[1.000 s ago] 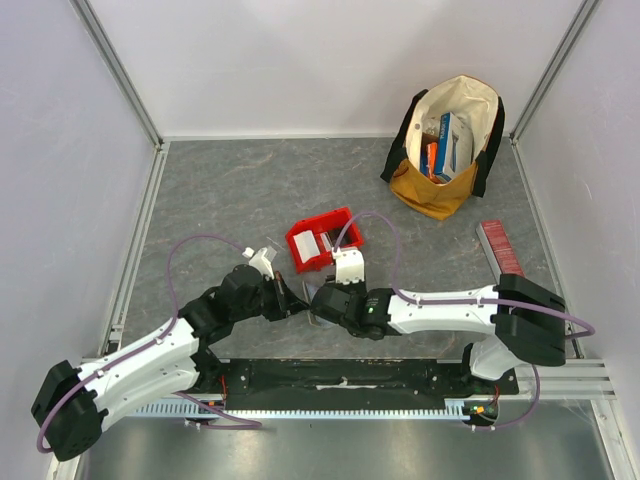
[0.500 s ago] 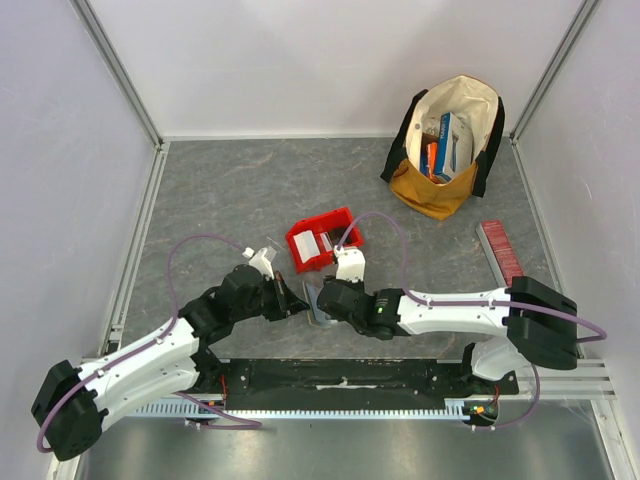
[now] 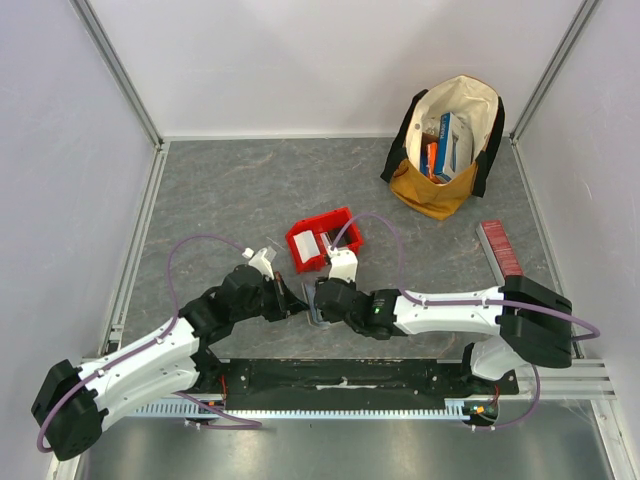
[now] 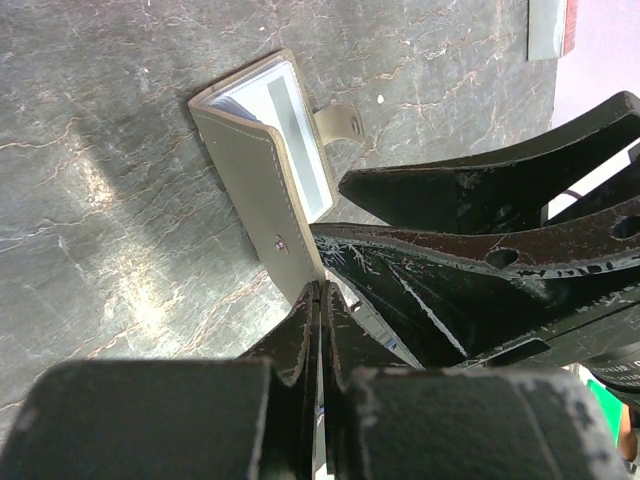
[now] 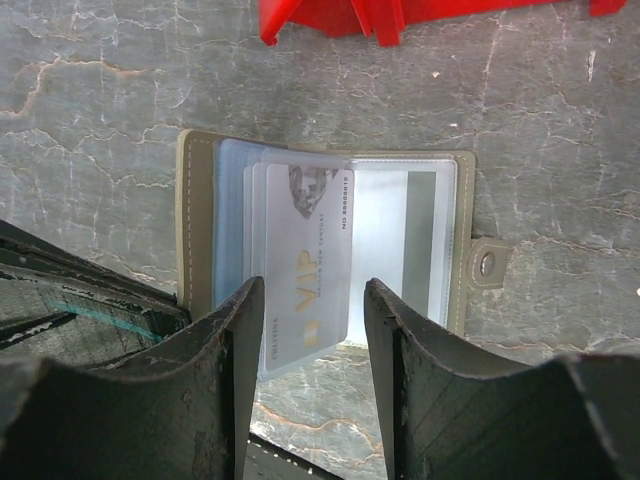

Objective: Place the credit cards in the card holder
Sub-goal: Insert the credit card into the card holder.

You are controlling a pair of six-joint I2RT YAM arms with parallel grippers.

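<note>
The grey-olive card holder [image 5: 197, 215] lies open on the table, its clear sleeves up. It also shows in the left wrist view [image 4: 250, 170] and, mostly hidden, between the grippers in the top view [image 3: 312, 316]. A white VIP credit card [image 5: 310, 250] sits partly in a sleeve, its lower end sticking out. My right gripper [image 5: 315, 290] is open, its fingers on either side of that end, not touching it. My left gripper [image 4: 321, 292] is shut on the holder's left cover edge. In the top view, the left gripper [image 3: 288, 298] and right gripper [image 3: 322, 296] meet over the holder.
A red plastic bin [image 3: 322, 240] holding a white card [image 3: 308, 246] stands just beyond the holder; its edge shows in the right wrist view [image 5: 400, 15]. A cloth bag [image 3: 447, 145] with colourful boxes stands at the back right. A long red ribbed box [image 3: 499, 247] lies at the right.
My right gripper has shifted slightly left and forward over the card holder. The left arm has not moved.
</note>
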